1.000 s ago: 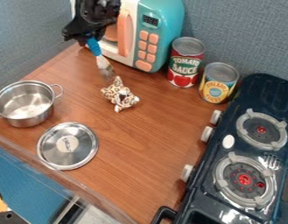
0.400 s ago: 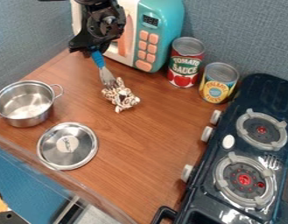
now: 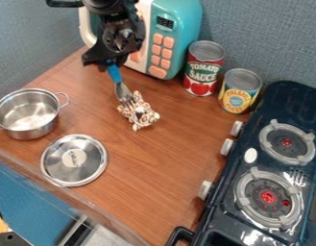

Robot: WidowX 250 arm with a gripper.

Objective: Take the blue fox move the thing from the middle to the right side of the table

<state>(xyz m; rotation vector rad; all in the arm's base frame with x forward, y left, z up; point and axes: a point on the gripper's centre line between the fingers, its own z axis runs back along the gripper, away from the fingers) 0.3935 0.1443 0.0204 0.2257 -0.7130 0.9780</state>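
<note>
- The claw (image 3: 111, 64) hangs in the upper left of the view, in front of the toy microwave (image 3: 176, 31), pointing down
- It is clamped on the blue handle of a metal fork (image 3: 123, 92), which slants down and a little to the right, handle uppermost
- The fork's tines meet the upper left part of a small brown-and-white spotted toy animal (image 3: 142, 115); they seem to touch it
- The spotted toy lies on the wood-patterned counter (image 3: 160, 166), a bit above and left of the view's middle, well apart from the stove (image 3: 275, 98)
- A steel pot (image 3: 29, 117) with loop handles stands at the left, and a round steel lid (image 3: 73, 161) lies flat just beside it, nearer the front edge
- Two cans stand upright right of the microwave: a red-labelled can (image 3: 203, 69) and a yellow-labelled can (image 3: 239, 91), close together
- The dark stove fills the right side, with two grey-ringed burners (image 3: 268, 197) with red centres, and pale knobs (image 3: 205, 190) along the side facing the counter
</note>
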